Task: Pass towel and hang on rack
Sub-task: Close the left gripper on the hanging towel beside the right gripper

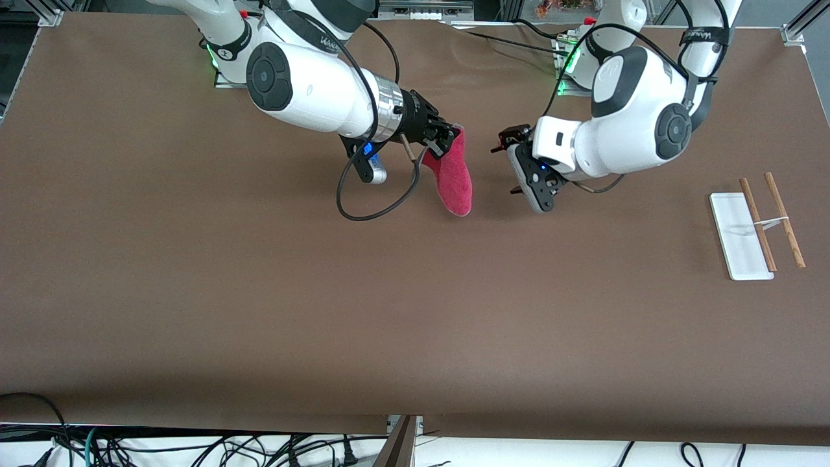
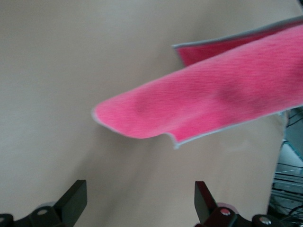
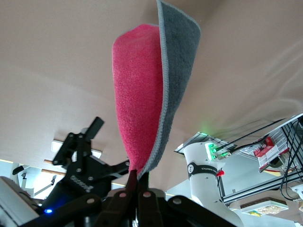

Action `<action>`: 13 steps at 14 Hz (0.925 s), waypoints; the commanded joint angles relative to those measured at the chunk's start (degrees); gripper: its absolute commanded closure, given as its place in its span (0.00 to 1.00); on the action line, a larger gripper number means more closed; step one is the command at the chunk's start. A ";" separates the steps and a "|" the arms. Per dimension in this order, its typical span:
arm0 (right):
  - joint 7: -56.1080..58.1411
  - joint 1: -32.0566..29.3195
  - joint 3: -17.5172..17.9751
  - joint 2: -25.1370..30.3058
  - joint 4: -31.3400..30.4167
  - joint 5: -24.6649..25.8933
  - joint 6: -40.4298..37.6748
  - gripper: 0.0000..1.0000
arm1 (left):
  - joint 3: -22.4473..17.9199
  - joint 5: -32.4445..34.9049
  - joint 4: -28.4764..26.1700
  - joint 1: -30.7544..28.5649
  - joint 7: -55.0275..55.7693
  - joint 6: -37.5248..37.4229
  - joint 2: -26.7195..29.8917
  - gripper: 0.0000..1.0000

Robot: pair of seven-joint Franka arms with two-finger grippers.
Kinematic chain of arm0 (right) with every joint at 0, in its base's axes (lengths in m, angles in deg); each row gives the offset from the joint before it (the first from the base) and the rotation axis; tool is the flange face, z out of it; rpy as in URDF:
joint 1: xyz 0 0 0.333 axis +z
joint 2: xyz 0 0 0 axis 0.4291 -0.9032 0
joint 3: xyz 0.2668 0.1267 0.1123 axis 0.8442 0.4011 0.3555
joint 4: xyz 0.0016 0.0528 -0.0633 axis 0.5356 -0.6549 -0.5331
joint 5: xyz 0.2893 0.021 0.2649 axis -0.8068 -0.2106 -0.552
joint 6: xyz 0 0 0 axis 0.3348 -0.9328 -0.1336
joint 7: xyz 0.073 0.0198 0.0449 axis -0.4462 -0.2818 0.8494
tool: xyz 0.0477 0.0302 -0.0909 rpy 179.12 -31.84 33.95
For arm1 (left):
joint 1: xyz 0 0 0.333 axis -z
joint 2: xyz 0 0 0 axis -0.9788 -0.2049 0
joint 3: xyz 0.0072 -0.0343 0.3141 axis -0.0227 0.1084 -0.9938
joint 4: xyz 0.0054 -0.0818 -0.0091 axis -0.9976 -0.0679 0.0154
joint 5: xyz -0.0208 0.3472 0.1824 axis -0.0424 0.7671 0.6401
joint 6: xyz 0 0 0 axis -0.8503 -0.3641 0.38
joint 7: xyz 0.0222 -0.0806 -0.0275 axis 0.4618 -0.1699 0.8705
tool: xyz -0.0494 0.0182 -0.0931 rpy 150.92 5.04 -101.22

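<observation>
Pinching the towel [image 1: 452, 174] by one corner, the right gripper [image 1: 445, 144] dangled it over the table's [image 1: 194, 292] middle so the left gripper [image 1: 504, 163], fingers spread, could take it toward the rack [image 1: 755, 224] near the left arm's edge.

Towel [image 1: 452, 176] held aloft; rack [image 1: 757, 225] on table.
Towel: pink-red terry, thin grey edging, grey reverse; folded, hanging from the shut jaws of the right gripper [image 1: 443, 141], pinched at one edge, free end drooping in front of the left gripper [image 1: 508, 166], whose jaws stand apart, towel not between them. Rack: white base, two brown rods, white crosspiece; well apart from both jaws, toward the left arm's end.
</observation>
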 commanded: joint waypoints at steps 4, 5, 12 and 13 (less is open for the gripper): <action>-1.45 0.53 -0.49 -1.01 2.12 -0.83 -0.16 1.00 | 5.39 -10.27 -11.81 -0.22 -0.68 11.97 5.78 0.00; -1.45 0.53 -0.49 -1.01 2.12 -0.83 -0.16 1.00 | 6.35 -10.27 -12.42 -0.04 0.89 13.81 5.78 0.00; -1.45 0.53 -0.49 -1.01 2.12 -0.65 -0.16 1.00 | 11.02 -10.36 -14.27 -0.39 8.91 22.77 5.96 0.00; -1.37 0.53 -0.49 -1.01 2.12 -0.65 -0.16 1.00 | 11.11 -10.36 -14.27 -0.22 9.08 24.27 5.69 0.01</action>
